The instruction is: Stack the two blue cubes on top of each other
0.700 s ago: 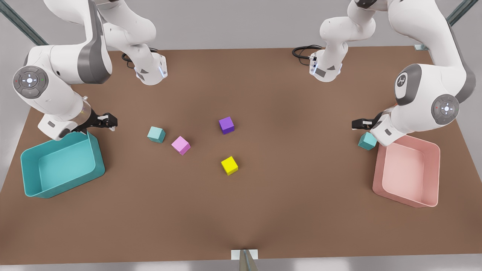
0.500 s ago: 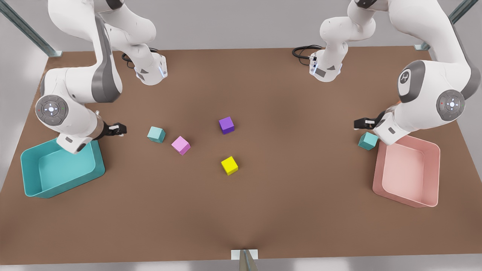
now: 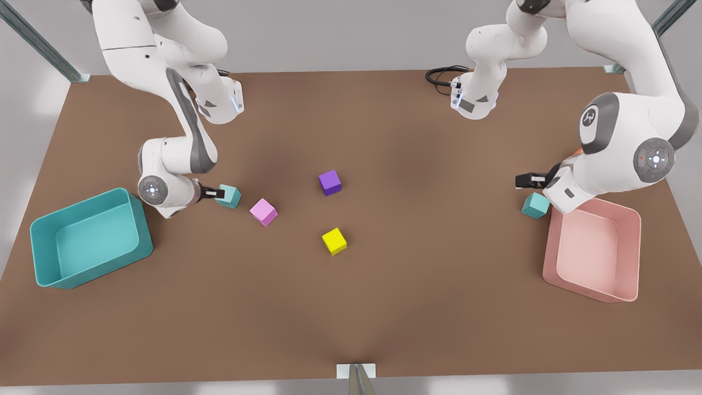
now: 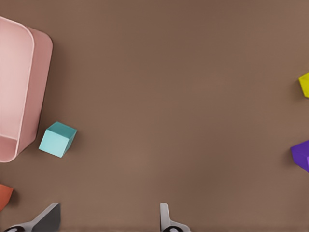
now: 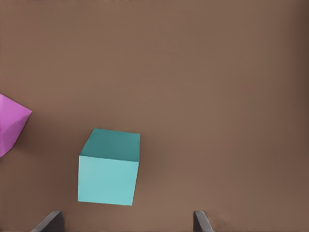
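One blue cube (image 3: pixel 228 196) is seen on the brown desk (image 3: pixel 384 307) beside the pink cube (image 3: pixel 263 212), with the right gripper (image 3: pixel 218 193) right at it, jaws spread wide and nothing held. The other blue cube (image 3: pixel 535 205) is set just beside the pink bin (image 3: pixel 595 249). The left gripper (image 3: pixel 527 180) is held near it, jaws apart and empty.

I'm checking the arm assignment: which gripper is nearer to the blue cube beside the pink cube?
The right gripper. It sits right up against that blue cube, open. The left gripper is far across the table, open, near the other blue cube by the pink bin.
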Available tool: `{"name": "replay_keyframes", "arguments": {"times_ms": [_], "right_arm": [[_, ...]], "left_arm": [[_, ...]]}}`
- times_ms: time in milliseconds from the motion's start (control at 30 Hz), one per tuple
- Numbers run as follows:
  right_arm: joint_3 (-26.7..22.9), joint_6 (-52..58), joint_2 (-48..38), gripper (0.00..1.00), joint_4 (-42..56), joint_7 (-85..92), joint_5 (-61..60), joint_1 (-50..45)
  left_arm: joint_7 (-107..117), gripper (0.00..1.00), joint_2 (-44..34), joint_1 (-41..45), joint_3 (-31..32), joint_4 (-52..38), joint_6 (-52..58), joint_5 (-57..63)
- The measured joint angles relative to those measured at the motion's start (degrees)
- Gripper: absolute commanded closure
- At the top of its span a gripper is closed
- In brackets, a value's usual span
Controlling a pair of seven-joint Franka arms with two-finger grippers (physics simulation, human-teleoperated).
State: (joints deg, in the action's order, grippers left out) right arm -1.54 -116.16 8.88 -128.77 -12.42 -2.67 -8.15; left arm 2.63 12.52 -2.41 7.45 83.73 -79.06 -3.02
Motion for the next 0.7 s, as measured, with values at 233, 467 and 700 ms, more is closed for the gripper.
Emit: {"name": "replay_keyframes", "arguments": {"times_ms": [233,467,700], "right_arm": [[0.13,-9.43,1.05,0.0,-4.73,-10.25,-2.34,-2.18],[0.28,-13.4,1.52,0.0,-7.68,-16.03,-2.64,-2.2],[0.31,-12.73,3.09,0.0,-6.79,-16.78,-2.76,-2.1]], "left_arm": [[0.04,0.0,0.8,-0.15,0.0,0.72,0.47,0.07],[0.12,0.0,2.09,-0.25,0.0,0.76,1.08,0.1],[0.26,0.0,5.01,-3.31,-0.21,0.61,1.96,0.66]]}}
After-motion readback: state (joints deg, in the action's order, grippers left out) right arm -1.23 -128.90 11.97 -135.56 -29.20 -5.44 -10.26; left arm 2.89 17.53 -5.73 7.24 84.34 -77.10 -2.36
